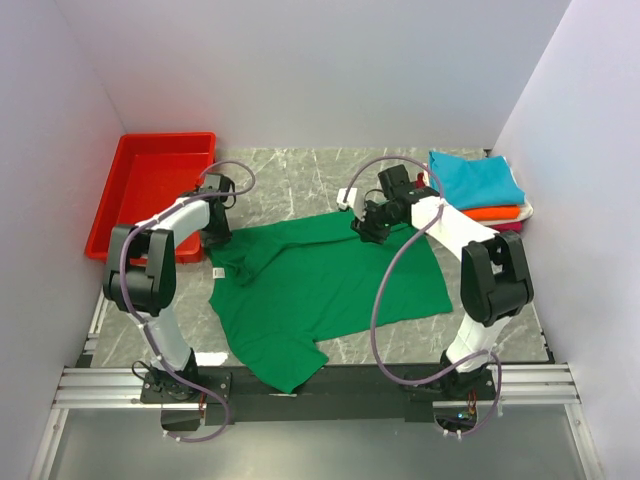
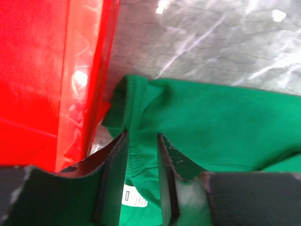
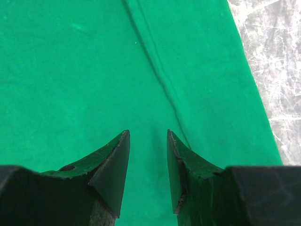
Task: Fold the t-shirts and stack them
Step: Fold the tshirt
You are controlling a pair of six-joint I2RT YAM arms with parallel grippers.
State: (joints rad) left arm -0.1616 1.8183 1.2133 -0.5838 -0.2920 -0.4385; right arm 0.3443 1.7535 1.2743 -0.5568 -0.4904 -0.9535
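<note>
**Top external view.** The green t-shirt [image 1: 320, 290] lies spread but rumpled at the middle of the marble table [image 1: 290, 180]. Its collar and white neck label [image 1: 218, 272] are at the left, and one sleeve reaches towards the near edge. It is not yet folded. The left gripper [image 1: 215, 238] is down at the shirt's far-left corner, by the collar, just beside the red tray [image 1: 150, 160]. The right gripper [image 1: 366, 230] is above the shirt's far edge. At the far right is a stack of folded shirts, with the teal t-shirt [image 1: 475, 178] on top and the orange t-shirt [image 1: 495, 212] under it.

**Left wrist view.** The left gripper [image 2: 141, 136] stands with its jaws a narrow gap apart, straddling the collar band of the green t-shirt [image 2: 211, 122]. No cloth is seen pinched. The neck label [image 2: 134, 198] shows below, and the wall of the red tray [image 2: 37, 70] is close on the left.

**Right wrist view.** The right gripper [image 3: 148, 134] is likewise narrowly parted over the green t-shirt [image 3: 70, 70]. A crease runs down to its right finger, and it has hold of nothing. Bare table [image 3: 273, 56] shows to the right.

**Assessment.** The step in hand appears to be taking hold of the far edge for the first fold. The next move calls for both grippers to close on the cloth, then lift and carry that edge together, evenly.
</note>
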